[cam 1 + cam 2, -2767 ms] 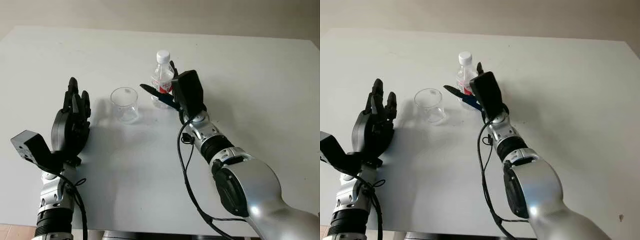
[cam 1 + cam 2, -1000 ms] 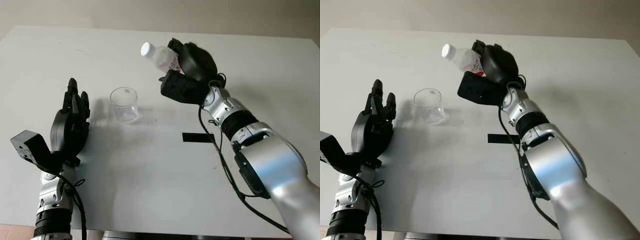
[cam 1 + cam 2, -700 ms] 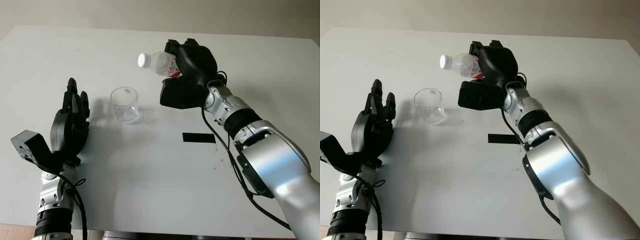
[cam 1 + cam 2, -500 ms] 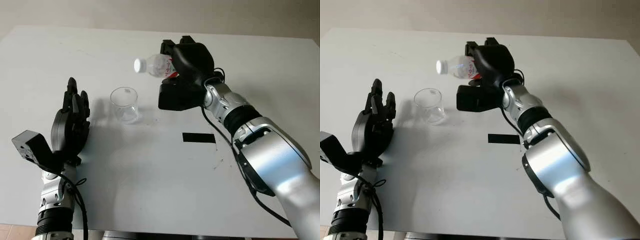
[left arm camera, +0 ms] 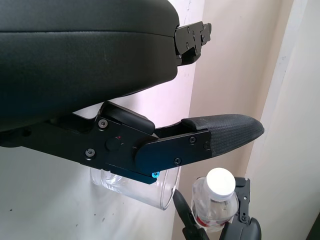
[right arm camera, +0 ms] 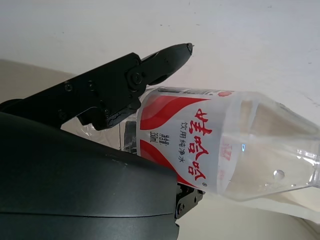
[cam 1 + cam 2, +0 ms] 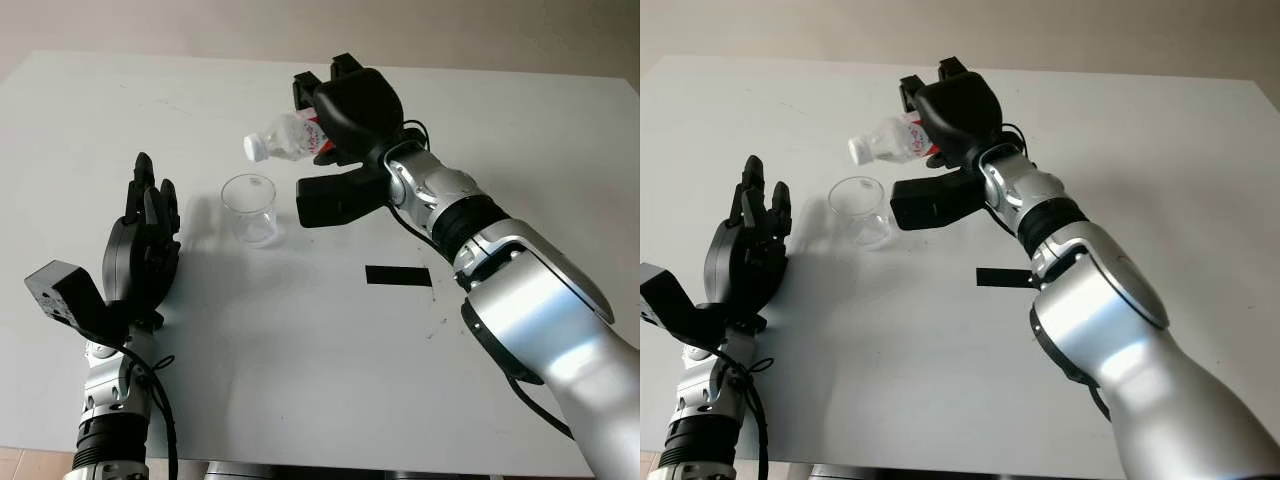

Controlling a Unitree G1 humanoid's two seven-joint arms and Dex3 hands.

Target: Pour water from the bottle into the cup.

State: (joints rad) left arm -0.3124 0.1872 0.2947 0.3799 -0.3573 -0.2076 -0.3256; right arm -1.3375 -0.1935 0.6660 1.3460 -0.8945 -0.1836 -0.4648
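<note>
With its white cap on, the water bottle (image 7: 290, 135) gripped by the right hand (image 7: 345, 110) tilts over the clear cup (image 7: 249, 208) w/ nothing likely to pour; left hand (image 7: 145, 255) open nearby.

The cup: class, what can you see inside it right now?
The cup looks empty and stands on the table. The right hand tilts the bottle, white cap on, above it. A trace of water could not be ruled out.
</note>
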